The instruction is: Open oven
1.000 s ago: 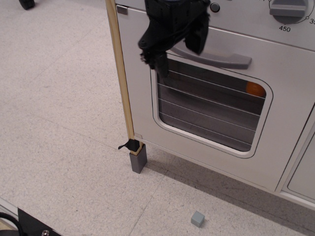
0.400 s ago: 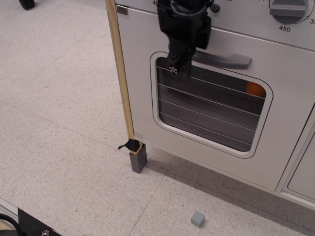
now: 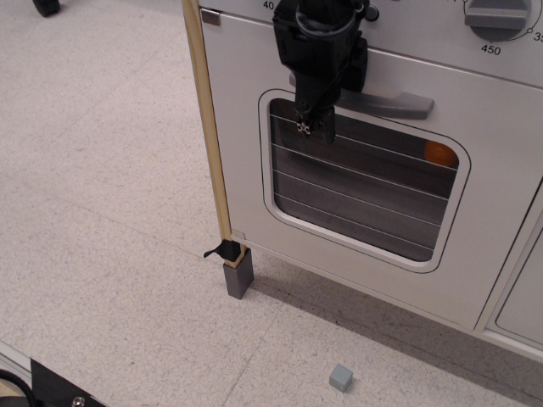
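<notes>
Single view, looking down at a tiled floor and the front of a toy kitchen.

Fills the upper right: the white oven [image 3: 254, 195], door shut flush, edged on its left by a light wood strip [image 3: 208, 136] ending in a grey foot [image 3: 238, 276]. Rounded window [image 3: 365, 182] crossed by wire lines, something orange [image 3: 439, 153] behind the glass at far right. Grey bar handle [image 3: 390, 103] just above the window, placed there for pulling the door outward.

Hangs in front of the handle's left end: a black claw [image 3: 312, 125], tips pointing down over the window's top edge. Apart, but impossible to tell whether hooked on the bar.

Numbered grey dial [image 3: 499, 19] at top right. Small grey cube [image 3: 340, 377] loose on the floor, near right.
</notes>
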Robot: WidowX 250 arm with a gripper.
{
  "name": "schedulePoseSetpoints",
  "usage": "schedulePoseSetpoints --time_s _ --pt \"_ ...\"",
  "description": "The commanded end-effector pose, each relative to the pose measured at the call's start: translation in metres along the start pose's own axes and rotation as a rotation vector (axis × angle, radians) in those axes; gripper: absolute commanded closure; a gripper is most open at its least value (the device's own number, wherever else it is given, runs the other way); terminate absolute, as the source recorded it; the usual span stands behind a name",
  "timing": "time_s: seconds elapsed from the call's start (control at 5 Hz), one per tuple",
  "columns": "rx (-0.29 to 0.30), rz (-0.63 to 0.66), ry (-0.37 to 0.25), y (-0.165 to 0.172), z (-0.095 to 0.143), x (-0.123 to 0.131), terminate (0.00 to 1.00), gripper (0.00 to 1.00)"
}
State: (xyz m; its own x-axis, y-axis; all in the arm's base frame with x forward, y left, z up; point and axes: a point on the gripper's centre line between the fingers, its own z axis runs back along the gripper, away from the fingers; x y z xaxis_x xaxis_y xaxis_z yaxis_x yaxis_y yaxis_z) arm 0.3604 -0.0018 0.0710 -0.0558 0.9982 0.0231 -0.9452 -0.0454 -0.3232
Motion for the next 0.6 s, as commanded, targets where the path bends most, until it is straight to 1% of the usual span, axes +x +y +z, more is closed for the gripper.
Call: schedulePoseSetpoints --time_s 0.0,0.4 --pt "-0.033 -0.038 0.009 0.001 0.013 0.026 0.00 0.00" --pt "-0.048 -0.098 0.009 0.028 0.021 0.044 0.00 0.00"
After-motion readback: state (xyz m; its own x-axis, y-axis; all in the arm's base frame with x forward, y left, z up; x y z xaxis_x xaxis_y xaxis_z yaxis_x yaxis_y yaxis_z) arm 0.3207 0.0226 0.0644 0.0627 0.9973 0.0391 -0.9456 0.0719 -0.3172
